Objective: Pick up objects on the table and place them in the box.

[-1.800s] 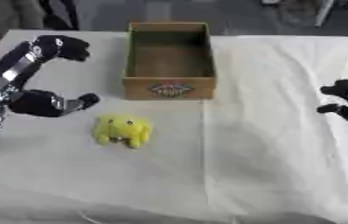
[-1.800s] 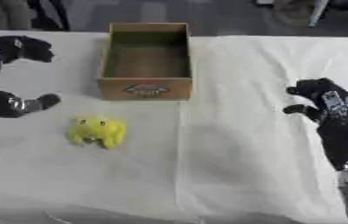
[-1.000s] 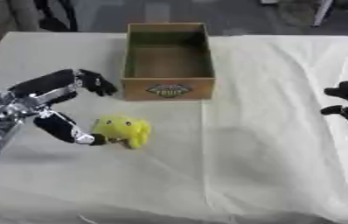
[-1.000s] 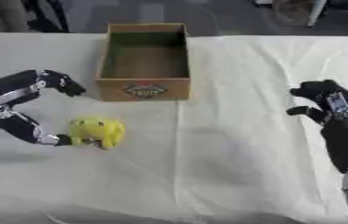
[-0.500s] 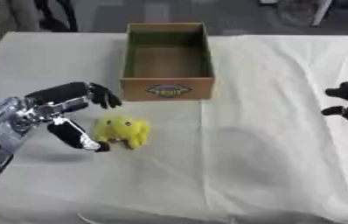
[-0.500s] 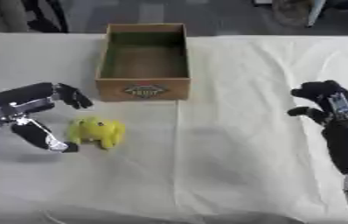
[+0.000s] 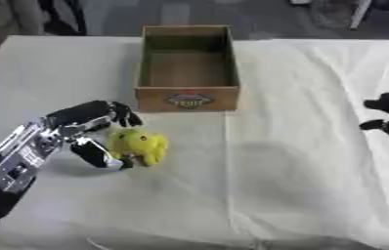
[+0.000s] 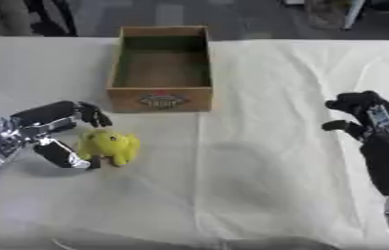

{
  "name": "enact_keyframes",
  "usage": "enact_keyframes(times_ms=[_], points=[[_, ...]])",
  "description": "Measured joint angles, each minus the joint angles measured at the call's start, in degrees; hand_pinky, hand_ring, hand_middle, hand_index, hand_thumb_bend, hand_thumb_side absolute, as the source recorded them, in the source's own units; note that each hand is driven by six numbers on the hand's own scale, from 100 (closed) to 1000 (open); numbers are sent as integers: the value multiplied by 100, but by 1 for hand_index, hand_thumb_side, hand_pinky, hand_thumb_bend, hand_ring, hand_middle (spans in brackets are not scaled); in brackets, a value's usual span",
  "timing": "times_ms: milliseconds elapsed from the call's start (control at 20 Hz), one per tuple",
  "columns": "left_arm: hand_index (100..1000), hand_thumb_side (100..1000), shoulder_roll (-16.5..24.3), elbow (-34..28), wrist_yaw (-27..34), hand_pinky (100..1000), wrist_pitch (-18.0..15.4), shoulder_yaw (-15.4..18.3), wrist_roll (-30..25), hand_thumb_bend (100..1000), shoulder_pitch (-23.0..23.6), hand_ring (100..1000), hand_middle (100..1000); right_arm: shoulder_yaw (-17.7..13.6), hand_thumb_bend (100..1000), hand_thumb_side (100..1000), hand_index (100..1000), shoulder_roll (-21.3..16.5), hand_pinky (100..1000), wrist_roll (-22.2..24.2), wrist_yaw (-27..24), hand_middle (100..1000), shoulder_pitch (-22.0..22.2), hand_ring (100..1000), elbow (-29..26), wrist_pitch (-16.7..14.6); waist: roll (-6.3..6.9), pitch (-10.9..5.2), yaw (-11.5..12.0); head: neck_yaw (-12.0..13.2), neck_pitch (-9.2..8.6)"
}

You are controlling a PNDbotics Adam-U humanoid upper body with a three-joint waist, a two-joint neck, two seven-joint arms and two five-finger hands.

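A small yellow plush toy [image 7: 140,145] lies on the white cloth in front of the wooden box [image 7: 186,97]. My left hand [image 7: 85,128] is at the toy's left side, its fingers arched over the top and its thumb [image 7: 99,156] reaching under the near side. The fingers bracket the toy without closing on it. The box is open on top and holds nothing I can see. My right hand [image 8: 362,114] hovers at the right edge of the table, fingers relaxed and holding nothing.
The white cloth [image 7: 300,161] covers the whole table, with creases running down the middle. Dark floor and chair legs [image 7: 57,12] show beyond the far edge.
My left hand has come down from the far left and swung right to the toy, now cupping it from the left. The right hand has stayed put.
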Motion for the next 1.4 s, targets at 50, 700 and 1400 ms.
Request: enact_keyframes(times_ms=[50,700,1400], points=[[814,226,-36,57,-33,750,-16,0,72,500,-4,698,672,0,100,700,695,0,589,0,0,606,0,789,0,0,0,1,0,1,0],[500,208,-332,493,6,542,-129,24,676,100,-45,386,339,2,100,697,695,1,589,1,0,606,-3,789,0,1,-39,16,-2,26,0],[421,202,232,-802,891,487,181,602,891,100,-291,310,250,1,100,699,695,1,589,1,0,606,-2,789,0,0,-2,11,-16,23,0]])
